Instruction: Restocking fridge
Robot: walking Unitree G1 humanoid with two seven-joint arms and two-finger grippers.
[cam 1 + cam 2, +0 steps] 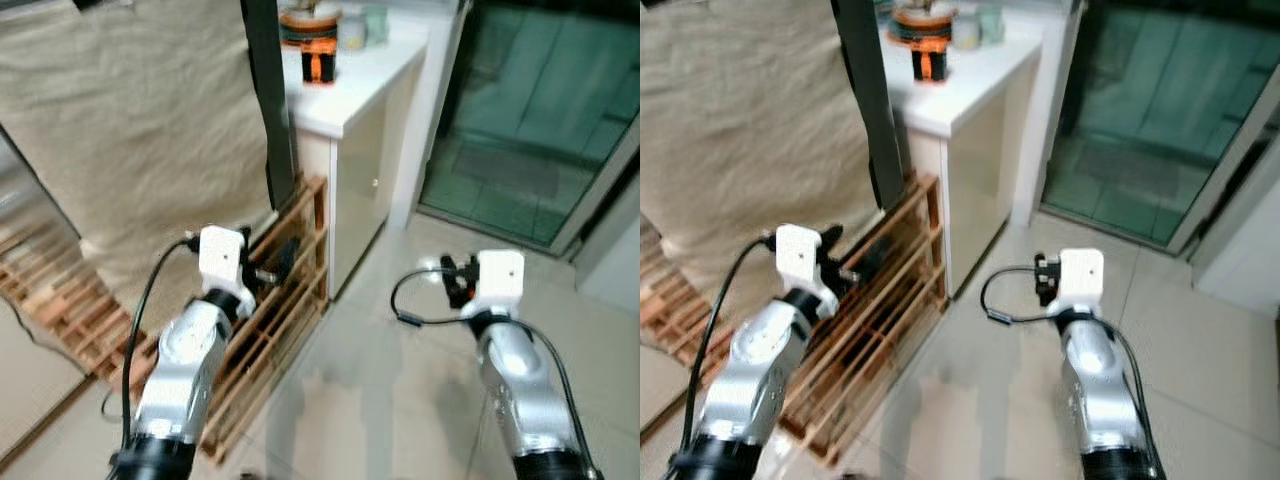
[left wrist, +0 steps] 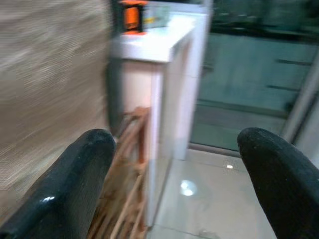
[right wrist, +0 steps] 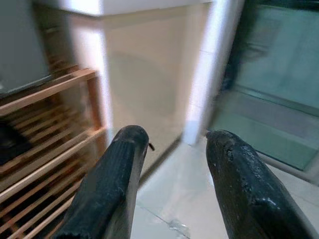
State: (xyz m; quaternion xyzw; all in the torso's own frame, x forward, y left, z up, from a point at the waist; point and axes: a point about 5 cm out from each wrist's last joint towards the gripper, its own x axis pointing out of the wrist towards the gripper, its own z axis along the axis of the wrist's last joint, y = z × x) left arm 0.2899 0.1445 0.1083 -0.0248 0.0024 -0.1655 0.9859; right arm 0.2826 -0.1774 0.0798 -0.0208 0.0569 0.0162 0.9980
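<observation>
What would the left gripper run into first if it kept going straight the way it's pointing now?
Probably the white cabinet. The left gripper is open and empty, aimed at the cabinet's front corner, with the wooden rack just beside that line. Depth is blurred, so the rack's edge could come first.

White cabinet [image 1: 360, 150] topped with an orange-banded jar [image 1: 310, 40], slatted wooden rack [image 1: 270, 320] standing beside it — beige cloth [image 1: 130, 150] behind

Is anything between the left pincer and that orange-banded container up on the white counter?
Nothing visible blocks it. The left pincer is open and empty, the orange-banded container stands farther ahead on the white counter. The wooden slatted rack sits low beside the cabinet.
</observation>
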